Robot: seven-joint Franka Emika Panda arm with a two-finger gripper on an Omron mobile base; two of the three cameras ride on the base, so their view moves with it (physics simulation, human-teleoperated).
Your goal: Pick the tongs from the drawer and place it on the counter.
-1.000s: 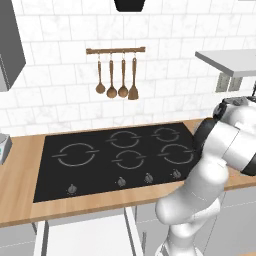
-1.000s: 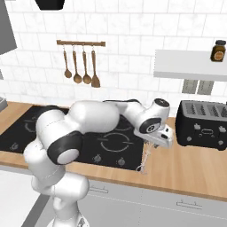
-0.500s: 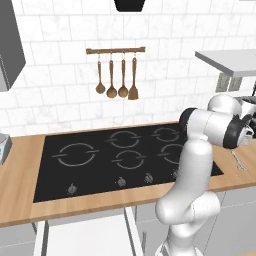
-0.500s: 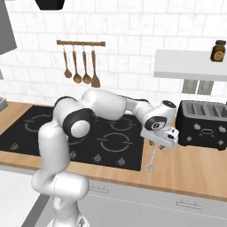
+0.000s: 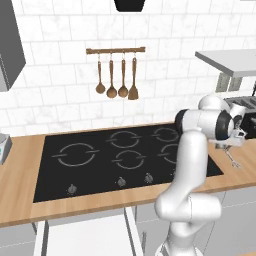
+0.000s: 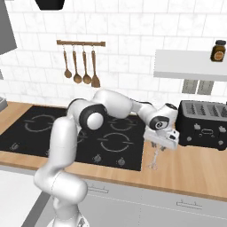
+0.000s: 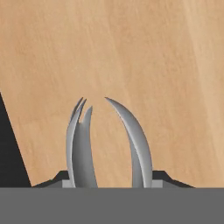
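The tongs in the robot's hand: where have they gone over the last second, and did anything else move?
The arm swung the tongs rightward, away from the cooktop, and lowered them over the bare wooden counter in front of the toaster. The gripper still clamps their upper end, tips hanging down close to the wood. The spoons on the rail, the toaster and the open drawer stayed as they were.
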